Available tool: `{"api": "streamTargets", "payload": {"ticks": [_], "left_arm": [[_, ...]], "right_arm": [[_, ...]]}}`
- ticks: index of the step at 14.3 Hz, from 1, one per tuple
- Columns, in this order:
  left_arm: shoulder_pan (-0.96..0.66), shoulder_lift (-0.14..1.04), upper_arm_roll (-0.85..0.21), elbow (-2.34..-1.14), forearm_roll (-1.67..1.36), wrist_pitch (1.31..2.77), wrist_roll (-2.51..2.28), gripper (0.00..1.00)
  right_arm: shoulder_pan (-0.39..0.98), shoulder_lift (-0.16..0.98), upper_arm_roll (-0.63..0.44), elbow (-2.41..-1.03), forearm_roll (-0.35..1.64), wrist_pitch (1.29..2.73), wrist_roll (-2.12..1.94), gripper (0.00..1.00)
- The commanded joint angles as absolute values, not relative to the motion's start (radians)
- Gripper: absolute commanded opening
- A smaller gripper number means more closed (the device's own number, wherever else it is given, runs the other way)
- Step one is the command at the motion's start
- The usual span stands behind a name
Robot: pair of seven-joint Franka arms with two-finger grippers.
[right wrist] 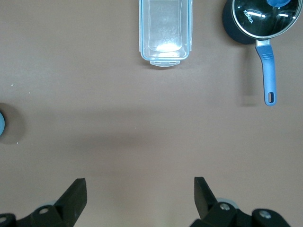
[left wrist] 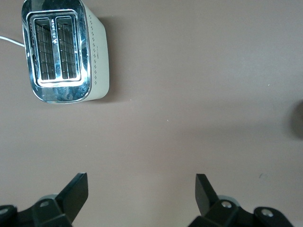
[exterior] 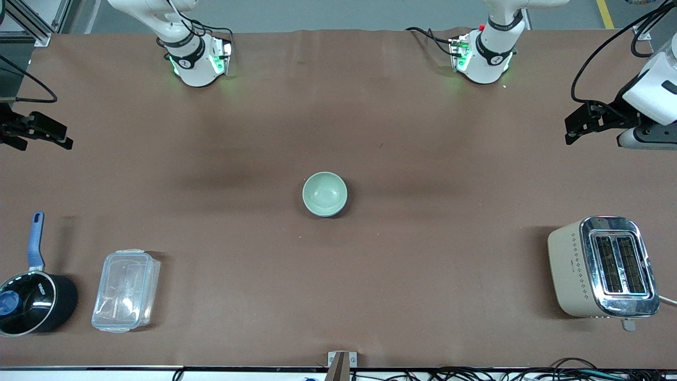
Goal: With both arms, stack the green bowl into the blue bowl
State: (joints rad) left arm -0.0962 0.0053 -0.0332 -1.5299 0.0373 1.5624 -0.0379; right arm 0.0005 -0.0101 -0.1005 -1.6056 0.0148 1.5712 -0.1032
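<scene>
The green bowl (exterior: pixel 325 192) sits upright at the middle of the table. It rests inside the blue bowl (exterior: pixel 342 208), of which only a thin darker edge shows under its rim. A sliver of the blue bowl's outside also shows at the edge of the right wrist view (right wrist: pixel 1 124). My left gripper (exterior: pixel 572 129) is open and empty, up over the left arm's end of the table; its view shows bare table between the fingers (left wrist: pixel 141 182). My right gripper (exterior: pixel 53 135) is open and empty over the right arm's end (right wrist: pixel 139 185).
A beige and chrome toaster (exterior: pixel 603 267) stands near the front edge at the left arm's end (left wrist: pixel 64 49). A clear plastic lidded box (exterior: pixel 126 291) and a black pot with a blue handle (exterior: pixel 31 296) stand at the right arm's end.
</scene>
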Motion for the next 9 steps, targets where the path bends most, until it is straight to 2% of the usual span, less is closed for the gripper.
{"api": "streamTargets", "payload": {"ticks": [1,4,9], "left_arm": [[-0.103,0.008,-0.035,-1.52,0.037,1.555,-0.029,1.0],[-0.103,0.008,-0.035,-1.519,0.037,1.537,-0.021,1.0],[-0.101,0.006,-0.038,-1.52,0.021,1.536,-0.018,1.0]], "right_arm": [[-0.005,-0.017,-0.101,-1.592,0.02,1.578,-0.089,1.0],[-0.003,-0.002,-0.103,-1.526,0.006,1.563,-0.092,1.0],[-0.025,0.006,-0.109,-1.526,0.009,1.529,-0.084,1.0]]}}
